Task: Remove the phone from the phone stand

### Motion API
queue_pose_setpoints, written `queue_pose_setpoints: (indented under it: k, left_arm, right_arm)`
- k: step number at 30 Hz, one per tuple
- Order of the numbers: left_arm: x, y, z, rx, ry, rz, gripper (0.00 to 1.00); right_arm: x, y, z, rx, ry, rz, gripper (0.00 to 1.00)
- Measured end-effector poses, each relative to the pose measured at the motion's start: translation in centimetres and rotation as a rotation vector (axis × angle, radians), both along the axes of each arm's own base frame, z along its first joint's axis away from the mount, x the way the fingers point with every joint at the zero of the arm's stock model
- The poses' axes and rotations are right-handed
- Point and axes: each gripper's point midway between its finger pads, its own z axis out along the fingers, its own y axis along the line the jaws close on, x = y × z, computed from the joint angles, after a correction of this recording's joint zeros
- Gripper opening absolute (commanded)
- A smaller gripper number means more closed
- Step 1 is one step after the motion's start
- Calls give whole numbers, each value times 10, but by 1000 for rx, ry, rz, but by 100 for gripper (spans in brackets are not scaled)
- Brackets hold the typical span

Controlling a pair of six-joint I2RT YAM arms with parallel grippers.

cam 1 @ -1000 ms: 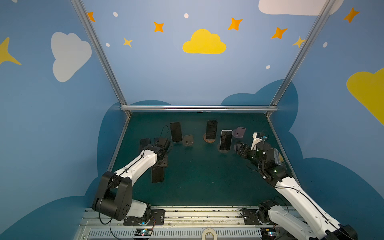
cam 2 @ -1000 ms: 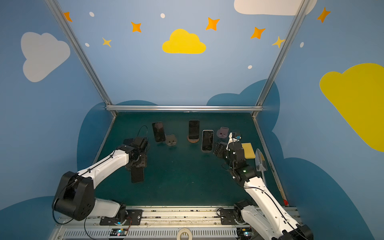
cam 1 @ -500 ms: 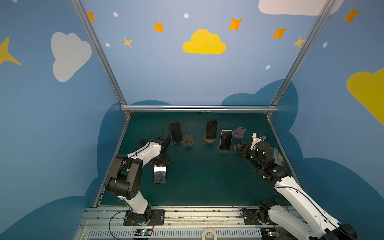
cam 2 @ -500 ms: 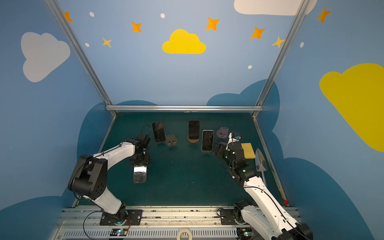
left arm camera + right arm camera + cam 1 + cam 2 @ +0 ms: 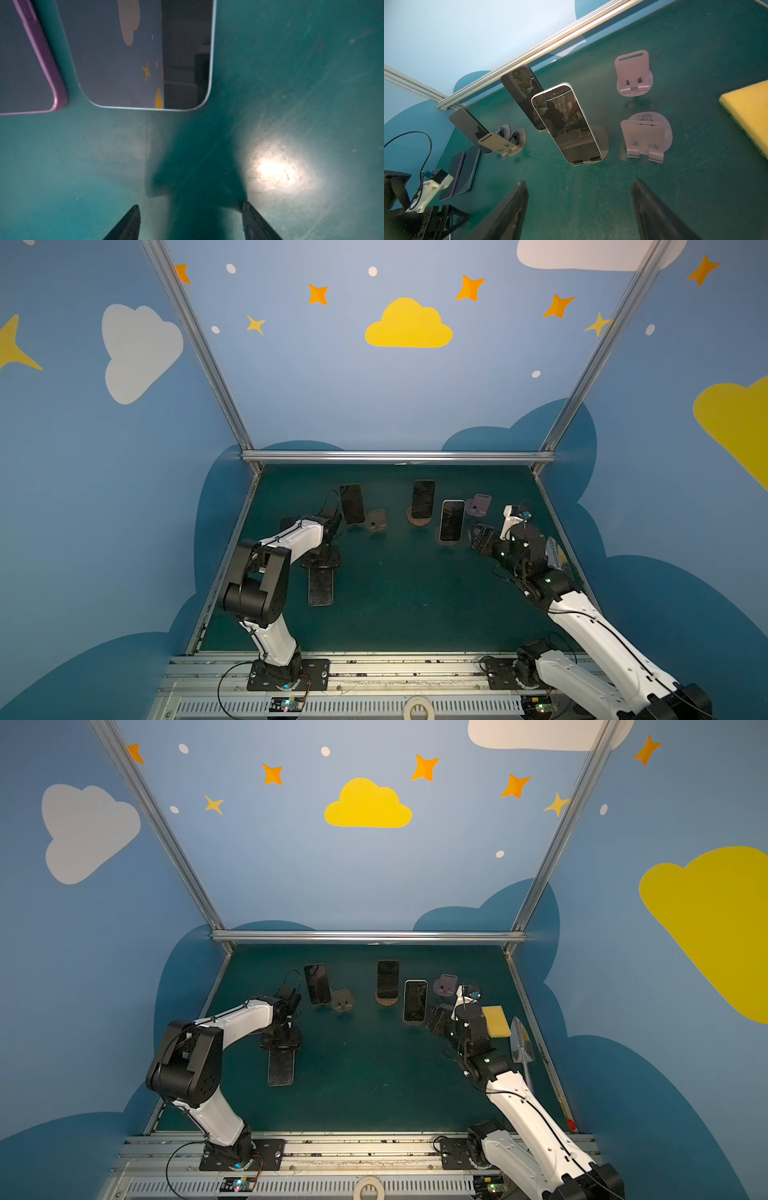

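While it leans upright, the white-rimmed phone (image 5: 452, 520) goes ungripped

As the white-rimmed phone rests on its phone stand (image 5: 603, 136), at two o'clock from the middle of the counter (image 5: 395, 614) in both top views, the right end effector (image 5: 579, 182) faces it from about four o'clock. Its fingers are spread, gripping nothing and clear of the phone. The left end effector (image 5: 190, 205), its jaws likewise apart and empty, hangs over bare counter at twelve o'clock of a dark phone (image 5: 321, 587) lying flat.
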Motion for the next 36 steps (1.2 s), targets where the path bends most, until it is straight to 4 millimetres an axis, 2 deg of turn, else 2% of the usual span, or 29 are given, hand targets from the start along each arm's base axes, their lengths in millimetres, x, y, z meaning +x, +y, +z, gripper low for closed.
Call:
queue_pose_setpoints:
  k: [9,19,26,28,31,36]
  left_arm:
    - [1,0,-1,7,30,6,79]
    - [1,-1,-1,13,63,6,78]
    - [0,0,6,15,26,7,78]
    - [3,-1,18,6,-20,6,80]
    - [12,-7,52,-24,-143,2,86]
    - [36,-25,139,-120,-433,-21,94]
  right_arm:
    - [0,0,1,1,-3,0,79]
    - [0,0,1,0,-3,0,79]
    - [0,0,1,0,-3,0,79]
    - [0,0,0,0,-2,0,79]
    - [1,0,-1,-1,0,0,79]
    - [4,2,-9,-15,23,4,80]
